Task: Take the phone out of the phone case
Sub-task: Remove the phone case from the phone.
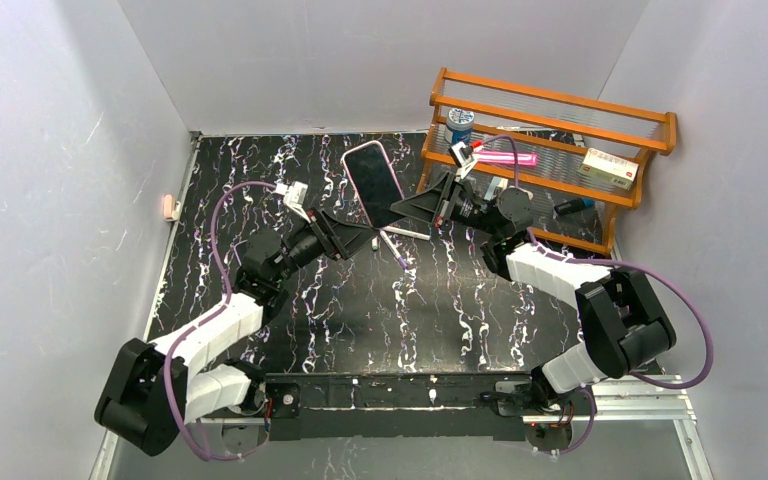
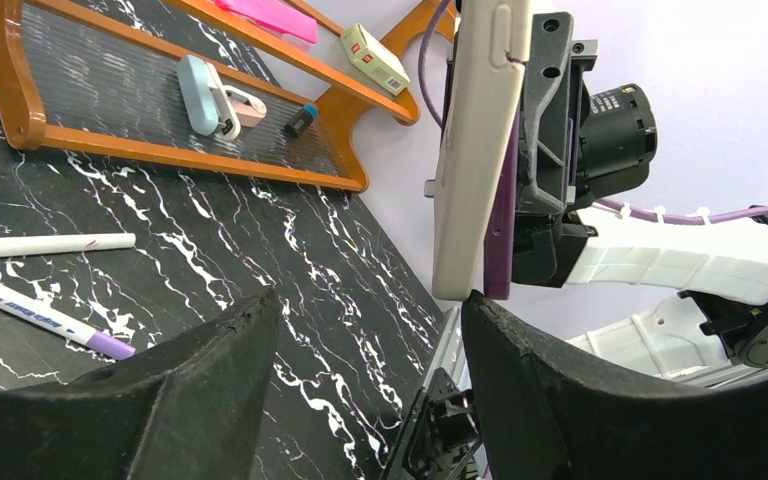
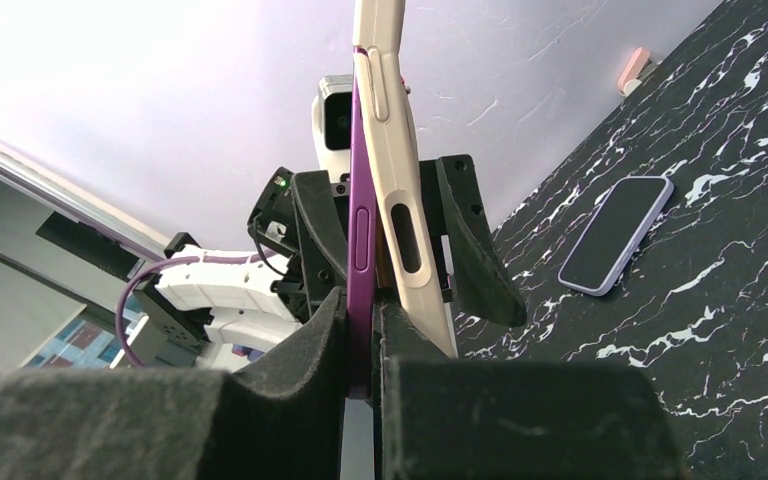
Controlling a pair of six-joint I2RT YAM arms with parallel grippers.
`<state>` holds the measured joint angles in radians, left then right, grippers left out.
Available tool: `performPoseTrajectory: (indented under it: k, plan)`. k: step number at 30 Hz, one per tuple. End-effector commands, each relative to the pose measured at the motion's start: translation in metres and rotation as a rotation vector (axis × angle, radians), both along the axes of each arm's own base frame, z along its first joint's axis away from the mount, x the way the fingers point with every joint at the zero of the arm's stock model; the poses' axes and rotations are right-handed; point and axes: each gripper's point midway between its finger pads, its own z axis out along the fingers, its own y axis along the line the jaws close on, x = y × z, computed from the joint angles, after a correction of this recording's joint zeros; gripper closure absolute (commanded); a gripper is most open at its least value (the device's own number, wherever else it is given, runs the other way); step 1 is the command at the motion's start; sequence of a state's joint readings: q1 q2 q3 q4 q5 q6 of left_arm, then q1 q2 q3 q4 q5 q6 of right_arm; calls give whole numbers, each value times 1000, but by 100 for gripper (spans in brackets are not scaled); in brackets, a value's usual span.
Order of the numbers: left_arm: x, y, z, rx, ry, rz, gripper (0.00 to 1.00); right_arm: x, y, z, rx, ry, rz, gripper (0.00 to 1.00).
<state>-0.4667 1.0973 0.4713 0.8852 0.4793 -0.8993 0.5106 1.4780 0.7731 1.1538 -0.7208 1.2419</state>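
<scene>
Right gripper (image 3: 360,300) is clenched on the edge of the purple phone (image 3: 361,200). Left gripper (image 2: 370,300) is released, its fingers spread wide either side of the case's lower end. Cream case (image 3: 390,130) meets the phone at the far end and is peeled away beside the right fingers. The phone is held nearly flat, screen facing up, extending from between them.

Purple phone (image 2: 500,230) (edge-on) beside cream case (image 2: 473,150)
</scene>
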Motion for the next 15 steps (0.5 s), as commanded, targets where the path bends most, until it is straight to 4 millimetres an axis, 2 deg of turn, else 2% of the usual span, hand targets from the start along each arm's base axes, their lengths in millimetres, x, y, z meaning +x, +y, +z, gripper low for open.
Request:
performPoseTrajectory:
  k: [1, 8, 15]
  plan:
    - [3, -9, 30, -25, -85, -15, 36, -11, -7, 42, 84, -149, -10, 99]
    - [13, -14, 39, -53, -78, 17, 38, -15, -7, 37, 80, -137, 16, 99]
    - [23, -9, 53, -133, -66, 78, 45, -24, -9, 18, 42, -84, 42, 99]
